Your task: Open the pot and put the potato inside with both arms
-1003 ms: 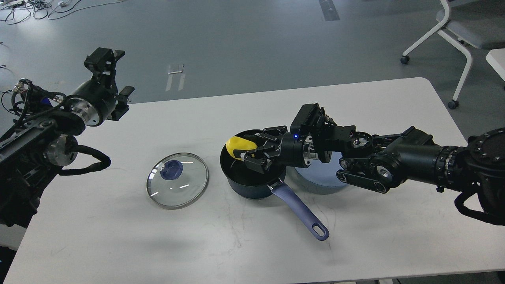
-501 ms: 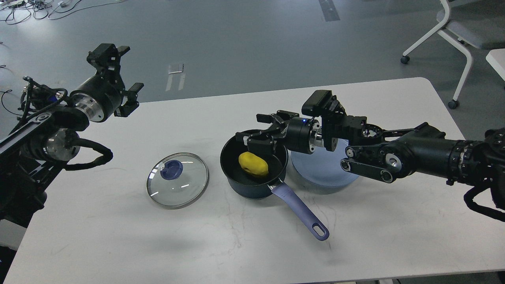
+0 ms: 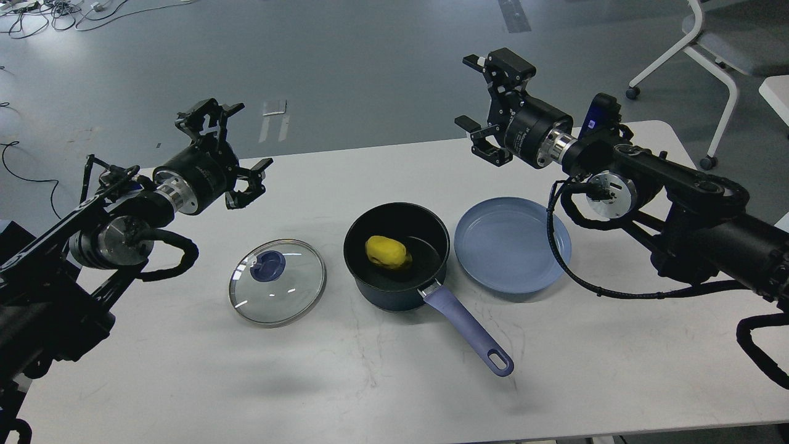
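The dark navy pot (image 3: 377, 290) stands open at the table's middle, its lavender-blue handle (image 3: 468, 329) pointing to the front right. The yellow potato (image 3: 388, 252) lies inside it on the black bottom. The glass lid (image 3: 277, 281) with its blue knob lies flat on the table to the pot's left. My right gripper (image 3: 482, 105) is open and empty, raised high behind the pot to the right. My left gripper (image 3: 229, 151) is open and empty, raised above the table's back left, behind the lid.
A flat grey-blue plate (image 3: 511, 244) lies just right of the pot. The white table (image 3: 394, 382) ends near my right arm at the right edge. A white chair (image 3: 715, 49) stands on the floor at the back right.
My right gripper let go of the potato, which dropped into the pot, then lifted away up and to the right. My left gripper moved right and lower, toward the table.
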